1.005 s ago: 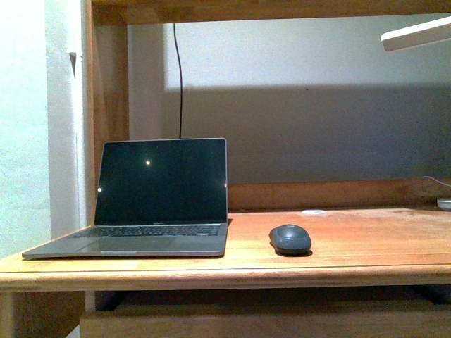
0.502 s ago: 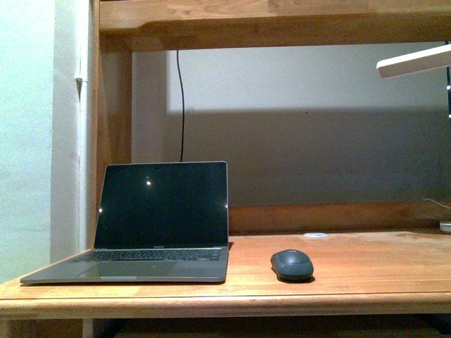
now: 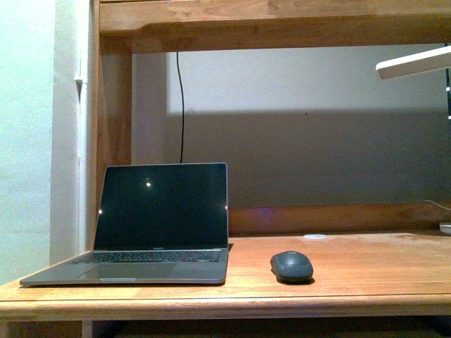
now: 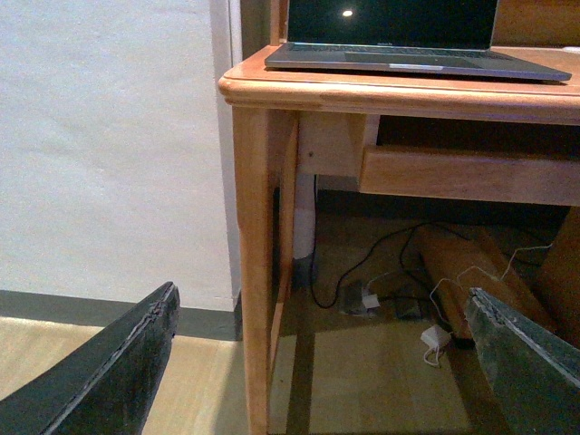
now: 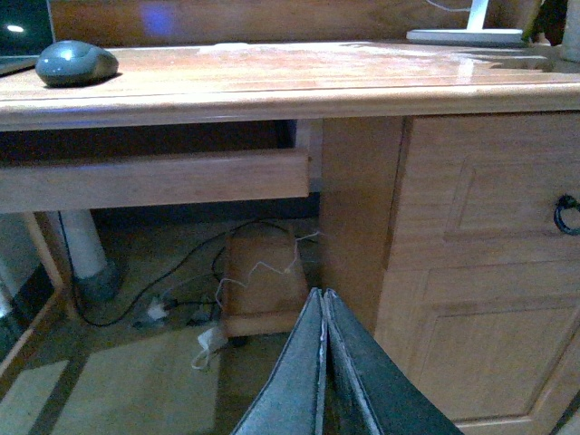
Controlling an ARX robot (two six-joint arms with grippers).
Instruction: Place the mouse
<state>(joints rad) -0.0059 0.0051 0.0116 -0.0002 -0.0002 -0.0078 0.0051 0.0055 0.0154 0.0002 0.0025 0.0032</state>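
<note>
The dark grey mouse [image 3: 292, 266] lies on the wooden desk [image 3: 366, 271], just right of the open laptop [image 3: 155, 222]. It also shows in the right wrist view [image 5: 76, 62], on the desk top. Neither gripper shows in the front view. My left gripper [image 4: 319, 313] is open and empty, held low in front of the desk's left leg [image 4: 256, 254], below the laptop's front edge [image 4: 408, 59]. My right gripper [image 5: 323, 294] is shut on nothing, held low below the desk edge, well away from the mouse.
A small flat white disc [image 3: 315, 236] lies at the desk's back. A white lamp head [image 3: 412, 63] hangs at upper right; its base [image 5: 464, 35] stands on the desk. A drawer front [image 5: 154, 179], a cabinet [image 5: 480, 263] and floor cables [image 5: 217, 299] lie under the desk.
The front view tilted up before the last second: desk, laptop and mouse now sit lower in the picture and the shelf above shows more. The mouse has not moved on the desk.
</note>
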